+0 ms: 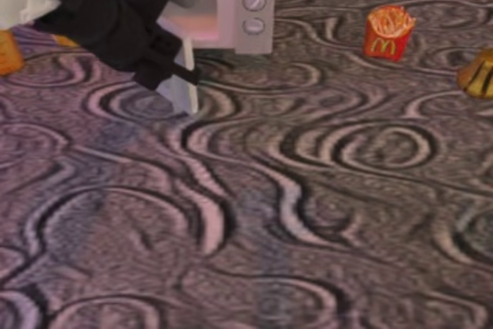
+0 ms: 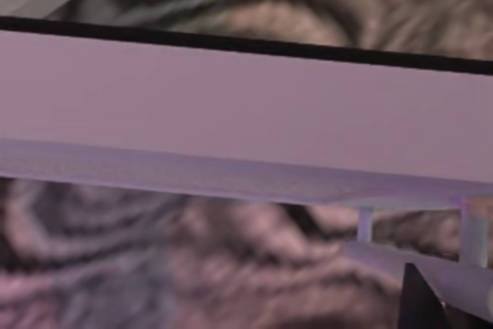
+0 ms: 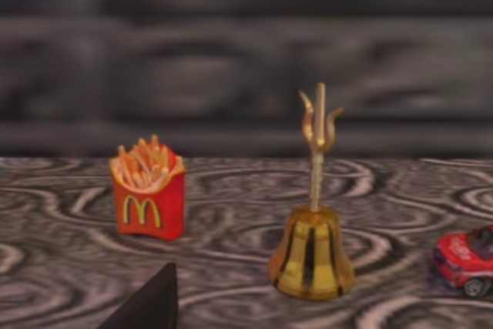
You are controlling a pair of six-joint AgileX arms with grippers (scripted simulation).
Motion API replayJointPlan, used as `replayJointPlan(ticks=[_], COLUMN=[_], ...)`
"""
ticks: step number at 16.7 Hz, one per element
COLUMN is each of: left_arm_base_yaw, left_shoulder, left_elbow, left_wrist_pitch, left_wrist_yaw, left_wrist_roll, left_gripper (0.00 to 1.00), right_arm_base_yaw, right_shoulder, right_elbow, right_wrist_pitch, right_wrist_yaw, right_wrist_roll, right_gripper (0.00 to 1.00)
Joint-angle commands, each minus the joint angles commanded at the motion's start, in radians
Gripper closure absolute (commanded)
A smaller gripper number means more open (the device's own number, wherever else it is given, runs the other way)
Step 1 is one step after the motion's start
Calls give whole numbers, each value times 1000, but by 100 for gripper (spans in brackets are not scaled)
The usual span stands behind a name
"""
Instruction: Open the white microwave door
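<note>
The boxy white-grey toy microwave [image 1: 231, 5] with two round knobs on its right-hand control panel stands at the far edge of the swirl-patterned grey bench [image 1: 308, 213], left of centre in the top view. Its flat white door [image 1: 187, 82] is swung out from the cabinet toward the near side, hinged on the left, so the cavity behind it lies exposed.

My left end effector [image 1: 185, 75] sits right at the outer part of that open door, its black body reaching in from the far-left corner. In the left wrist view the door's pale panel [image 2: 246, 121] fills most of the frame edge-on, with one dark fingertip [image 2: 420, 302] showing beside the slim handle bar [image 2: 431, 256]. I cannot tell whether my fingers are clenched on the door or released.

A red fries carton [image 1: 389, 32] with a yellow arch logo stands to the right of the microwave, well apart from it. A golden handbell [image 1: 479, 75] sits at the right edge of the bench, and an orange object [image 1: 9, 52] at the left edge.

My right arm is outside the top view; its wrist camera faces the fries carton [image 3: 148, 190], the golden bell [image 3: 312, 256] and a small red toy car [image 3: 466, 260].
</note>
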Motion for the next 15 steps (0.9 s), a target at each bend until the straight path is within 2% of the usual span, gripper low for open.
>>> replayJointPlan(ticks=[3,15], left_arm_base_yaw=[17,17], left_shoulder=[-11,-11], left_elbow=[-11,-11], left_wrist_pitch=[-4,-4], left_wrist_yaw=[16,16], left_wrist_roll=[38,39], left_gripper=[100,100], right_arm_base_yaw=[0,0], right_shoulder=[0,0], right_elbow=[0,0], right_wrist_pitch=[0,0], right_wrist_yaw=[0,0], right_wrist_roll=[0,0], right_gripper=[0,0])
